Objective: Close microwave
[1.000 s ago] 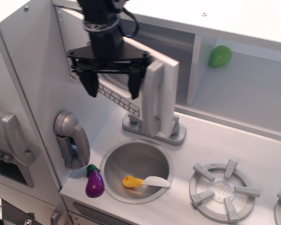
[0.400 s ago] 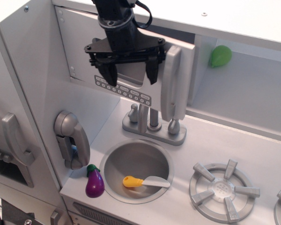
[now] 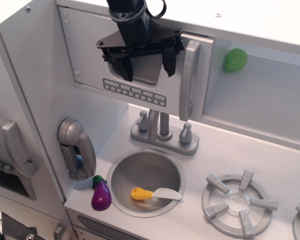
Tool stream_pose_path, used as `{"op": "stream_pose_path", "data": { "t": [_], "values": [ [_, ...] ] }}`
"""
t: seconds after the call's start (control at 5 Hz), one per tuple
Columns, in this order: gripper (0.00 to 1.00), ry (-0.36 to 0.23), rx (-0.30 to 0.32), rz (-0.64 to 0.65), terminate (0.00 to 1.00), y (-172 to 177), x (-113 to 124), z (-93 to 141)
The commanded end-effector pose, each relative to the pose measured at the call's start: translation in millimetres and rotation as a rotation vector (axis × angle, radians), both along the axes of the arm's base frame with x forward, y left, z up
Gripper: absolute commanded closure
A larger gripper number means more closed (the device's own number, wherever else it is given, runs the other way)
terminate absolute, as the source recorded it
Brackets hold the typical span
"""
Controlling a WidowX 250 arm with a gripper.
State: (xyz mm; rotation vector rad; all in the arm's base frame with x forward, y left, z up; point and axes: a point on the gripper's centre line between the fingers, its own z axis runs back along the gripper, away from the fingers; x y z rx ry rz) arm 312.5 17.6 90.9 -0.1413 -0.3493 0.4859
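Note:
The microwave (image 3: 90, 55) is a white box at the top of the toy kitchen. Its door, with the grey button strip (image 3: 135, 93) and tall grey handle (image 3: 188, 80), now lies nearly flush with the cabinet front. My black gripper (image 3: 146, 66) is open and empty, with both fingers (image 3: 124, 66) pressed against the door window, just left of the handle. The window is mostly hidden behind the gripper.
Below are a grey faucet (image 3: 162, 131), a sink (image 3: 146, 176) holding a yellow-handled spatula (image 3: 152, 194), a purple eggplant (image 3: 101, 194), a grey phone (image 3: 77, 148) and a stove burner (image 3: 239, 201). A green fruit (image 3: 235, 59) sits in the right shelf cubby.
The door has swung from about half open to almost shut. My gripper moved up and to the right with it, pushing on the door front.

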Motion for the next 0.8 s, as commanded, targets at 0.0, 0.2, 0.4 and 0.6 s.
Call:
{"op": "stream_pose_path", "data": {
  "t": [0.0,0.2,0.4,0.6],
  "values": [
    [0.0,-0.211,0.009,0.025,0.0,16.9,7.6,19.2],
    [0.0,-0.281,0.039,0.002,0.0,20.4,6.5,17.0],
    [0.0,-0.128,0.047,-0.031,0.0,26.5,-10.0,12.8],
    [0.0,0.121,0.058,-0.071,1.0,34.2,-48.5,15.2]
  ]
}}
